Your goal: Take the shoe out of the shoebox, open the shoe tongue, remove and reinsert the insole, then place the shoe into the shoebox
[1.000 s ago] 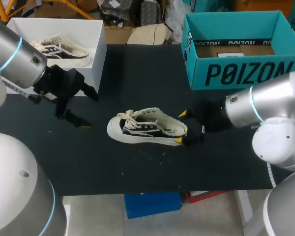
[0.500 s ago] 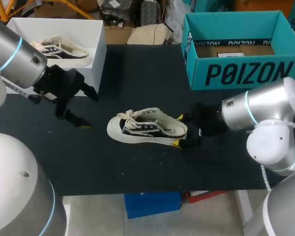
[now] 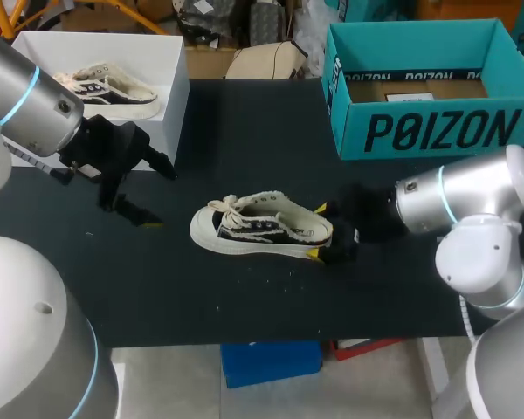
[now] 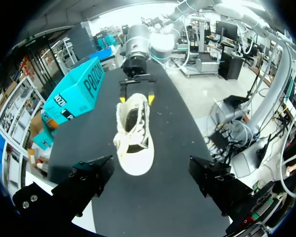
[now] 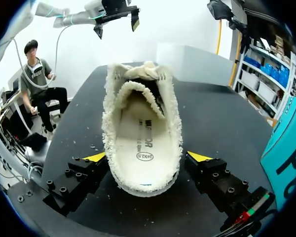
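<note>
Black surface (image 3: 244, 122). Teal shoebox (image 3: 437, 131) stands beyond the sneaker's heel end. 1 cream low-top sneaker (image 3: 260, 227) lies on its sole outside the box, with its long axis running heel toward the right hand and toe toward the left. The right hand (image 3: 317, 231) is nearer, its fingers parted and straddling the heel; contact is not confirmed. The left hand (image 3: 157, 194) is spread wide, well apart beyond the toe.

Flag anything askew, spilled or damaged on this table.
Only minor: pale specks are scattered on the black tabletop beside the cream-and-black fuzzy-edged shoe, like shed fluff or crumbs. The shoe itself stands upright on its sole, with no visible damage.
</note>
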Robot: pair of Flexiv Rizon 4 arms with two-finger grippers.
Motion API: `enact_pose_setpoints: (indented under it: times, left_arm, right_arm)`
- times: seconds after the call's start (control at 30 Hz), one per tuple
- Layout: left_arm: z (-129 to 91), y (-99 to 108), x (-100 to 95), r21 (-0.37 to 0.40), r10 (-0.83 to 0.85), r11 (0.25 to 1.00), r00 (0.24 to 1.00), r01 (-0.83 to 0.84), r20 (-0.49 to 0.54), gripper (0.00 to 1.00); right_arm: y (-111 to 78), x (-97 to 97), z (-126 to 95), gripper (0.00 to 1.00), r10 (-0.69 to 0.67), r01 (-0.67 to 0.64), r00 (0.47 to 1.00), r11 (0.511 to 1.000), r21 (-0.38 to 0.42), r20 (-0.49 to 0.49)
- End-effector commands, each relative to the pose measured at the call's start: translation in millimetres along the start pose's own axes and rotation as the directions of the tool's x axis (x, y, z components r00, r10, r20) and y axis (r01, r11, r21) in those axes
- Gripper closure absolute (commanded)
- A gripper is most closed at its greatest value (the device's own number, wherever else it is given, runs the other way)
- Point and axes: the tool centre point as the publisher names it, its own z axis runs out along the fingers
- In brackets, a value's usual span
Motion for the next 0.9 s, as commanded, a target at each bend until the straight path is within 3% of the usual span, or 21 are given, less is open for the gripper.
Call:
enact_pose_setpoints:
  times: [0.03, 0.23, 0.27, 0.3, 0.33, 0.53, 0.7, 0.9]
  left_arm:
    - [1.5, 0.9, 0.7, 0.000, 0.002, 1.000, 1.000, -0.002, 0.004, 0.00]
    - [1.5, 0.9, 0.7, 0.000, 0.002, 1.000, 1.000, -0.002, 0.004, 0.00]
    - [1.5, 0.9, 0.7, 0.000, 0.002, 1.000, 1.000, -0.002, 0.004, 0.00]
    - [1.5, 0.9, 0.7, 0.000, 0.002, 1.000, 1.000, -0.002, 0.004, 0.00]
    - [1.5, 0.9, 0.7, 0.000, 0.002, 1.000, 1.000, -0.002, 0.004, 0.00]
    - [-0.2, -3.7, 0.5, -0.005, 0.015, 1.000, 1.000, -0.015, 0.008, 0.00]
    - [-1.1, -30.6, 0.5, -0.155, -0.068, 0.986, 0.998, 0.068, 0.006, 0.00]
    - [5.4, -59.1, 10.6, -0.218, -0.305, 0.926, 0.951, 0.308, 0.047, 0.00]
  right_arm:
    - [-5.0, 0.4, 6.0, 0.00, 0.004, -0.004, 1.000, 1.000, -0.017, 0.003]
    - [-4.4, 1.0, 9.9, 0.00, 0.004, -0.005, 1.000, 0.999, -0.032, -0.014]
    - [-3.8, 1.1, 10.3, 0.18, 0.001, -0.001, 1.000, 1.000, -0.028, -0.015]
    - [-3.8, 0.7, 10.8, 0.75, 0.000, -0.001, 1.000, 1.000, -0.020, -0.011]
    - [-3.8, 0.7, 10.8, 1.00, 0.000, -0.001, 1.000, 1.000, -0.020, -0.011]
    - [-3.8, 0.7, 10.8, 1.00, 0.000, -0.001, 1.000, 1.000, -0.020, -0.011]
    - [-3.8, 0.7, 10.8, 1.00, 0.000, -0.001, 1.000, 1.000, -0.020, -0.011]
    - [-3.8, 0.7, 10.8, 1.00, 0.000, -0.001, 1.000, 1.000, -0.020, -0.011]
